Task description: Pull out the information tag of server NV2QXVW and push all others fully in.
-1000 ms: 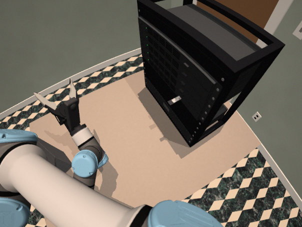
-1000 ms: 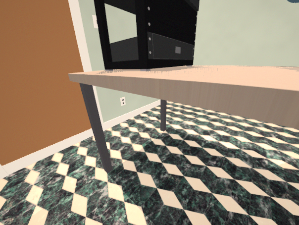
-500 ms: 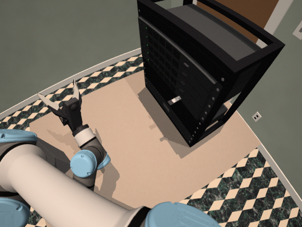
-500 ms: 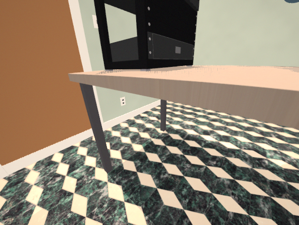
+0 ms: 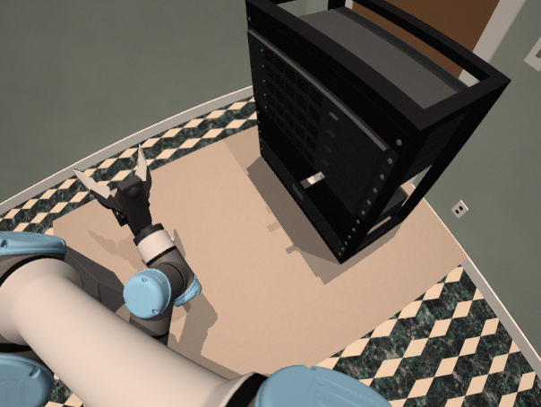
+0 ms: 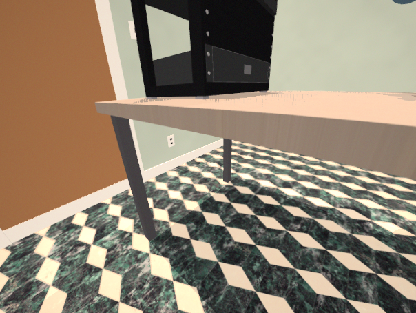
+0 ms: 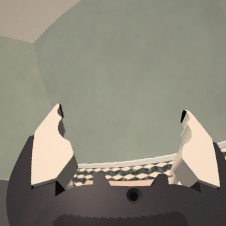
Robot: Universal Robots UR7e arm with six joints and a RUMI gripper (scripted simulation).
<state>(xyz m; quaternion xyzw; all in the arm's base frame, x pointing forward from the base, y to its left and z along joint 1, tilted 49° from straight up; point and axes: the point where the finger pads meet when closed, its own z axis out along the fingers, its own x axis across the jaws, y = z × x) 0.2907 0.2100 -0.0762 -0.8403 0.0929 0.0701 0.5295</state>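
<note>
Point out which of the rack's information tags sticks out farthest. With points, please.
The lowest information tag (image 5: 313,179) on the rack (image 5: 394,134) (image 6: 198,69): it juts well out, pale and bright, while those above show only short dark ends.

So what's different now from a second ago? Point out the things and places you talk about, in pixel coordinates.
The hand (image 5: 107,157) (image 7: 123,107) has shifted slightly to the right in the top view, toward the rack's side of the picture. Nothing was taken hold of or let go; its fingers are wide open, as they looked before. The rack (image 5: 461,98) (image 6: 198,52) and the information tag (image 5: 313,179) sticking out low on its front look unmoved.
</note>
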